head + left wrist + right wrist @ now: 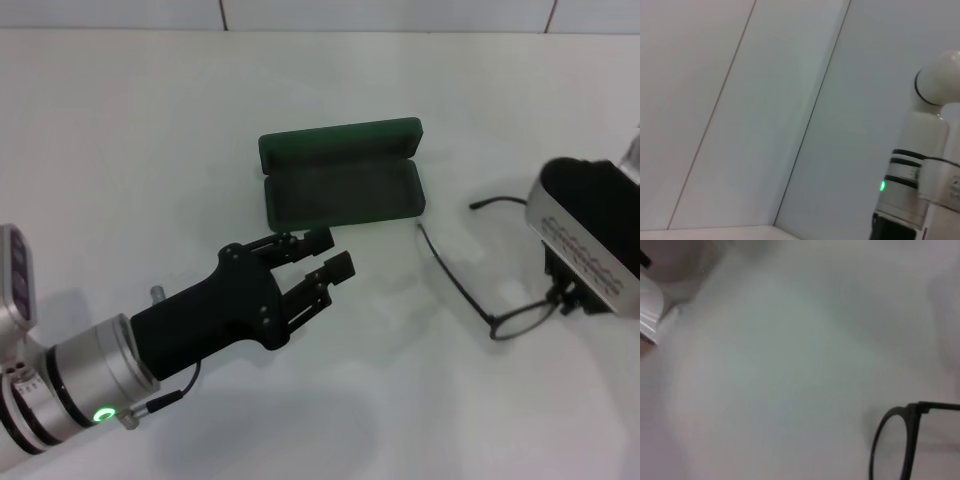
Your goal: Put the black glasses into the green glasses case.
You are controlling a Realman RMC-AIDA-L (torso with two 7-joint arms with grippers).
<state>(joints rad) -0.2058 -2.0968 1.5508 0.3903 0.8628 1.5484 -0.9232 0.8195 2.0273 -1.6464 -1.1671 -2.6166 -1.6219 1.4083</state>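
Meanwhile the left gripper (pixel 322 262) is hovering, jaws apart, beside the open green glasses case (pixel 343 176); the right gripper (pixel 567 296) is sitting over the black glasses (pixel 478 296), jaws hidden

Green glasses case (pixel 343 185) lying open at centre on table (pixel 120 150); black glasses (pixel 480 290) right and nearer, apart; left gripper (pixel 325 258) hovering near-left of case.

Bright, even overhead light, soft shadows.
The white tabletop (pixel 120 130) is nearly washed out; the right wrist view is blurred, the black glasses (pixel 900 440) soft-edged.
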